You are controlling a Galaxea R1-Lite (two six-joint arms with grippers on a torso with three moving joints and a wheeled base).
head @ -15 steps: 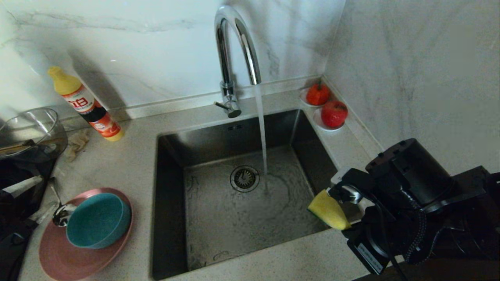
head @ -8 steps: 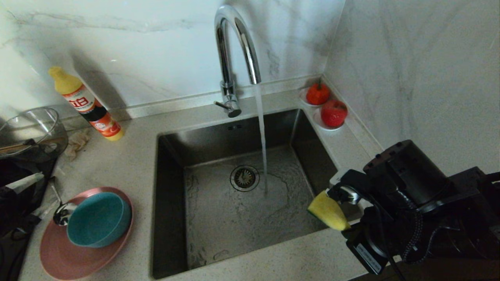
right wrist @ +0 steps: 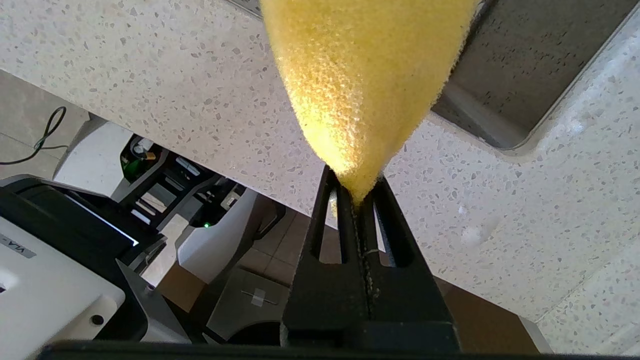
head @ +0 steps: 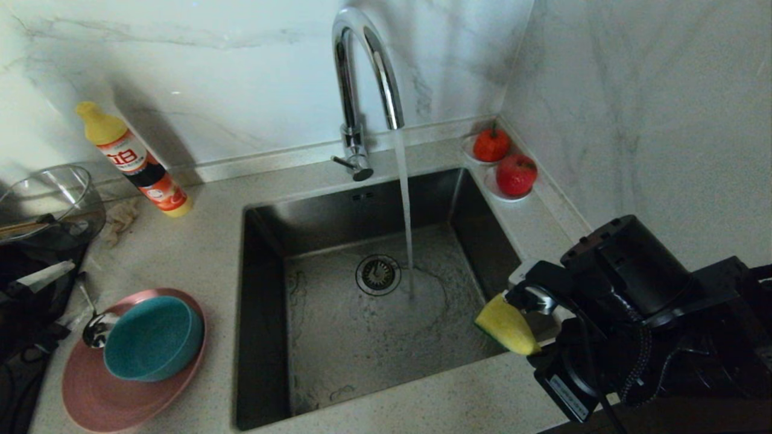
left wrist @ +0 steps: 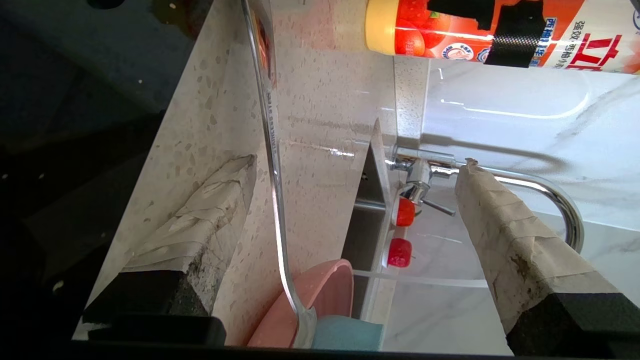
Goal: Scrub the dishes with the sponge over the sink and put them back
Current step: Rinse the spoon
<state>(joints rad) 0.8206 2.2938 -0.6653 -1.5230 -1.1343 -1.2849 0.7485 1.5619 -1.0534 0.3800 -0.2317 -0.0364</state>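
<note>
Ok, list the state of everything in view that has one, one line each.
tap: running into the sink
sponge: pinched at one end
right gripper: shut on the sponge, by the sink's right rim
left gripper: open, either side of the spoon's handle
spoon: lying on the pink plate
teal bowl: upright on the plate
detergent bottle: capped, standing upright

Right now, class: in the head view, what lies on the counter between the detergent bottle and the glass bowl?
A crumpled beige cloth scrap lies between the detergent bottle and the glass bowl, seen in the head view.
</note>
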